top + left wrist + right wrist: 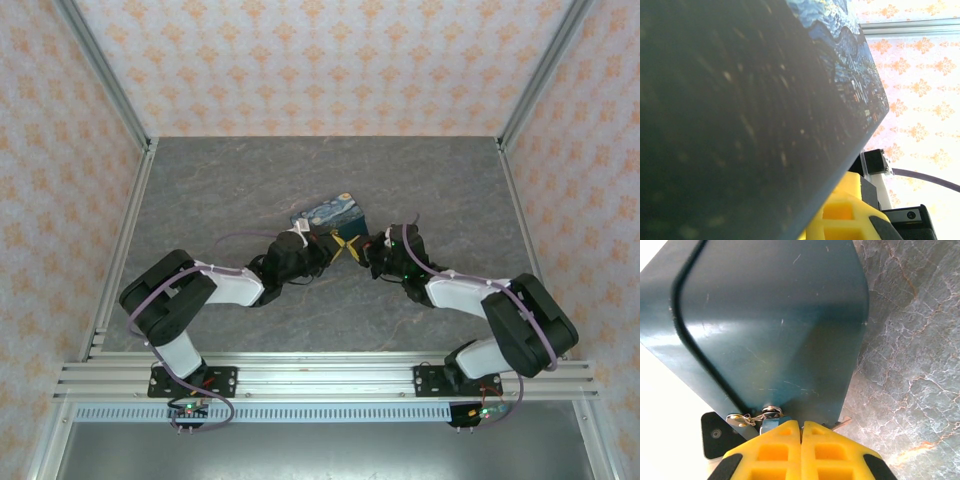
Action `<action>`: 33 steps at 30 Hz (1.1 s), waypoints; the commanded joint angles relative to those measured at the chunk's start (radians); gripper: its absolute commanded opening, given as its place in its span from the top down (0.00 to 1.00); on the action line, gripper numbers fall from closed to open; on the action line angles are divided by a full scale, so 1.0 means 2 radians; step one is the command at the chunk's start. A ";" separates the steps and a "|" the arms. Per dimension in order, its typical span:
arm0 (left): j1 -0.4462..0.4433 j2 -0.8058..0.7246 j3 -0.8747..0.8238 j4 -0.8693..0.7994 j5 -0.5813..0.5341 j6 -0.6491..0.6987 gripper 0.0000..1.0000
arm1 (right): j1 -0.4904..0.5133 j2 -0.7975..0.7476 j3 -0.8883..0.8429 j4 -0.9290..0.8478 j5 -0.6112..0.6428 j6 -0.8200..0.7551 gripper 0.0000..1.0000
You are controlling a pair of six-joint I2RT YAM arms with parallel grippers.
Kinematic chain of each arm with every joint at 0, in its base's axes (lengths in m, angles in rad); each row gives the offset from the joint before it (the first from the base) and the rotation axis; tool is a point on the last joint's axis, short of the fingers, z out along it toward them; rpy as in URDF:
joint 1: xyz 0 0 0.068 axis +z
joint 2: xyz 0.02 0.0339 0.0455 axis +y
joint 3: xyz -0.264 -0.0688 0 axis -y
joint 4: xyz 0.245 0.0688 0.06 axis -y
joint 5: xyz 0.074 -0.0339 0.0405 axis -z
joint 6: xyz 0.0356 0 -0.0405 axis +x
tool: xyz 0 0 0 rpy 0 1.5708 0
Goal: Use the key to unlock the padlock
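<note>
Yellow fingers [775, 452] of our right gripper [801, 426] sit at the bottom centre of the right wrist view, pressed flat together; we cannot tell whether anything is pinched between them. Just above their tips, at the lower edge of the teal box [770, 315], the tiny padlock [771, 424] hangs under a silver ring [771, 411]. Overhead, at frame centre, our left gripper [335, 245] is closed too, close against the box.

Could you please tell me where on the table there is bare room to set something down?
Free: the far strip of table between the box and the back wall; the near patch between the two arms, ahead of the rail. Crowded: the middle, where the left hand and right hand meet at the box.
</note>
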 commanded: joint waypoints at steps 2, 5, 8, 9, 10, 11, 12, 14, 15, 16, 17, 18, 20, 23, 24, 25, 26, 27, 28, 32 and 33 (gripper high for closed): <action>-0.019 0.015 -0.002 0.014 0.040 0.001 1.00 | 0.022 0.007 0.016 0.093 -0.056 0.010 1.00; -0.019 0.014 -0.002 0.017 0.041 -0.002 1.00 | 0.015 0.013 0.011 0.095 -0.051 0.011 1.00; -0.019 0.014 -0.002 0.012 0.040 0.000 1.00 | 0.010 0.018 0.009 0.105 -0.053 0.017 1.00; -0.019 0.014 -0.002 0.011 0.039 0.001 1.00 | 0.009 0.019 0.010 0.107 -0.054 0.017 1.00; -0.019 0.016 -0.002 0.009 0.039 0.002 1.00 | 0.009 0.019 0.011 0.109 -0.055 0.018 1.00; -0.018 0.018 -0.003 0.009 0.037 0.003 1.00 | 0.008 0.019 0.011 0.110 -0.055 0.017 1.00; -0.019 0.020 -0.004 0.009 0.036 0.004 1.00 | 0.008 0.019 0.012 0.110 -0.055 0.017 1.00; -0.018 0.026 -0.008 0.009 0.031 0.008 1.00 | 0.007 0.020 0.012 0.109 -0.057 0.016 1.00; -0.018 0.028 -0.009 0.009 0.028 0.011 1.00 | 0.006 0.021 0.012 0.108 -0.057 0.016 1.00; -0.017 0.032 -0.012 0.010 0.026 0.013 1.00 | 0.005 0.022 0.013 0.108 -0.059 0.015 1.00; -0.016 0.036 -0.015 0.016 0.024 0.015 1.00 | 0.005 0.023 0.013 0.109 -0.060 0.014 1.00; -0.014 0.040 -0.017 0.019 0.024 0.016 1.00 | 0.005 0.026 0.014 0.109 -0.064 0.014 1.00; -0.009 0.048 -0.020 0.025 0.024 0.020 1.00 | 0.002 0.029 0.013 0.114 -0.068 0.013 0.88; -0.001 0.058 -0.024 0.031 0.027 0.025 1.00 | -0.001 0.026 0.006 0.118 -0.069 0.010 0.70; 0.001 0.060 -0.025 0.032 0.029 0.027 1.00 | -0.001 0.024 0.003 0.118 -0.069 0.009 0.65; 0.004 0.063 -0.026 0.033 0.031 0.029 1.00 | -0.002 0.020 0.000 0.118 -0.069 0.008 0.58; 0.006 0.065 -0.027 0.034 0.033 0.031 1.00 | -0.004 0.015 -0.004 0.116 -0.069 0.006 0.54; 0.008 0.065 -0.027 0.033 0.035 0.034 1.00 | -0.004 0.010 -0.008 0.110 -0.068 0.005 0.50; 0.010 0.066 -0.027 0.030 0.038 0.037 1.00 | -0.005 0.003 -0.012 0.102 -0.067 0.001 0.45; 0.017 0.068 -0.026 0.022 0.048 0.047 1.00 | -0.008 -0.029 -0.024 0.051 -0.066 -0.022 0.32; 0.019 0.068 -0.025 0.022 0.051 0.048 1.00 | -0.010 -0.039 -0.027 0.033 -0.066 -0.031 0.30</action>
